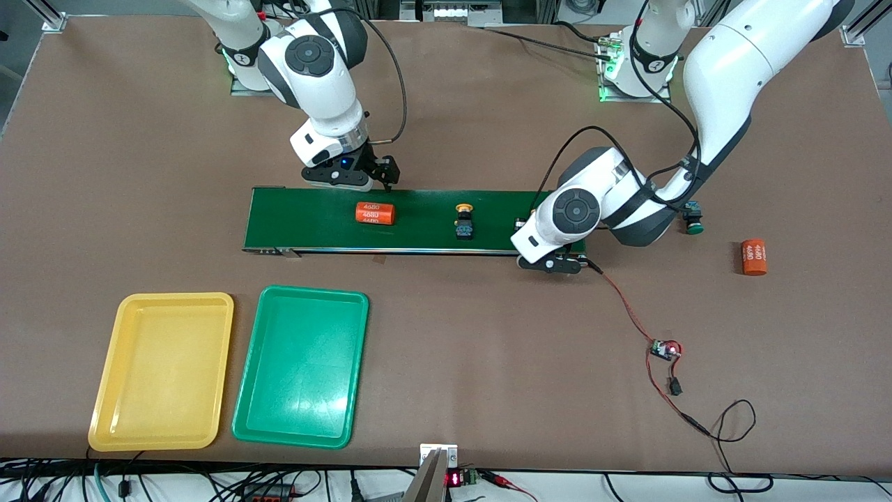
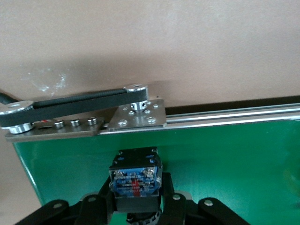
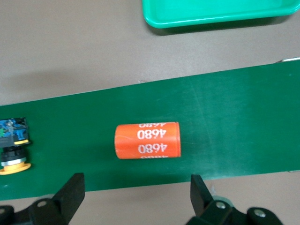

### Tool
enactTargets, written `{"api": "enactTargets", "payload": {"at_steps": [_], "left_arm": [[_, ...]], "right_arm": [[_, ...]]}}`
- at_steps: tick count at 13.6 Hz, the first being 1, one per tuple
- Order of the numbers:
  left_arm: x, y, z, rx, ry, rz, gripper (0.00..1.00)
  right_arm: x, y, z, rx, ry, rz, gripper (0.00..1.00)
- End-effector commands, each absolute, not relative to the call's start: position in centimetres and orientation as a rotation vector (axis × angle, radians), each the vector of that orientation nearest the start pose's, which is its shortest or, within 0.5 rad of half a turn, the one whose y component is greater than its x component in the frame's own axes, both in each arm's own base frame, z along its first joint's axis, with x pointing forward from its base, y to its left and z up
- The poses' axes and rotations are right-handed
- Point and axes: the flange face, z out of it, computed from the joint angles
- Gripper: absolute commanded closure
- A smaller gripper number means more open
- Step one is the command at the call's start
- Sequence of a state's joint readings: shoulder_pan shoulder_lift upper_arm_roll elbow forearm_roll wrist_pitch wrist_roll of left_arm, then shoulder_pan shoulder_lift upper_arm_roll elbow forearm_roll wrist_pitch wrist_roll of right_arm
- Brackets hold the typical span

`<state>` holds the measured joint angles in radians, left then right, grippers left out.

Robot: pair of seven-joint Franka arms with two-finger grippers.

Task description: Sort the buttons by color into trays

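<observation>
My left gripper is at the conveyor's end toward the left arm, shut on a button with a black-and-blue body; its cap is hidden. A yellow-capped button lies mid-belt and also shows in the right wrist view. A green-capped button lies on the table, partly hidden by the left arm. My right gripper is open and empty over the belt's edge by an orange cylinder. The yellow tray and green tray lie empty side by side, nearer the front camera.
The dark-green conveyor belt runs across the table's middle, with a drive pulley and black band at the left arm's end. A second orange cylinder lies on the table. A small circuit board with red wires lies nearer the camera.
</observation>
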<state>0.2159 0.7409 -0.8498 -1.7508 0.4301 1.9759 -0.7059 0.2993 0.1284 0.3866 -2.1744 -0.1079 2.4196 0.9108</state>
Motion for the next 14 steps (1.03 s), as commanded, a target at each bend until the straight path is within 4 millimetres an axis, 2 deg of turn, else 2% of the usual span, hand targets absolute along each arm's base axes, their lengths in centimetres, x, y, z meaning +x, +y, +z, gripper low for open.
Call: {"api": "enactTargets", "payload": {"at_steps": [1, 2, 3, 4, 6, 8, 10, 12, 13, 14], "left_arm": [[54.1, -30.8, 24.1, -3.088, 0.091, 0.45, 0.72], [54.0, -30.9, 24.2, -3.081, 0.081, 0.452, 0.61], [54.1, -30.7, 24.3, -3.08, 0.064, 0.451, 0.08], [54.1, -30.8, 24.6, -3.08, 0.063, 0.446, 0.0], [54.5, -31.1, 25.5, -3.094, 0.061, 0.425, 0.0], [54.4, -32.1, 27.8, -3.123, 0.066, 0.392, 0.0], [55.2, -32.9, 31.9, -3.182, 0.045, 0.367, 0.0], [57.1, -31.7, 36.2, -3.188, -0.018, 0.36, 0.0], [58.0, -30.7, 37.4, -3.163, -0.044, 0.366, 0.0], [59.2, -28.7, 38.4, -3.133, -0.081, 0.377, 0.0]], "right_arm": [[44.3, 36.1, 34.8, -3.059, 0.249, -0.175, 0.0], [44.3, 36.2, 34.6, -3.058, 0.247, -0.171, 0.0], [44.5, 36.4, 34.2, -3.06, 0.244, -0.159, 0.0], [44.6, 36.6, 34.0, -3.061, 0.236, -0.158, 0.0], [44.7, 37.4, 33.6, -3.057, 0.224, -0.143, 0.0], [44.7, 38.0, 33.0, -3.058, 0.214, -0.126, 0.0], [44.9, 38.8, 32.4, -3.054, 0.206, -0.112, 0.0], [45.3, 39.2, 32.0, -3.054, 0.197, -0.11, 0.0], [45.5, 39.3, 31.9, -3.056, 0.187, -0.116, 0.0], [45.7, 39.5, 31.7, -3.056, 0.183, -0.114, 0.0]]}}
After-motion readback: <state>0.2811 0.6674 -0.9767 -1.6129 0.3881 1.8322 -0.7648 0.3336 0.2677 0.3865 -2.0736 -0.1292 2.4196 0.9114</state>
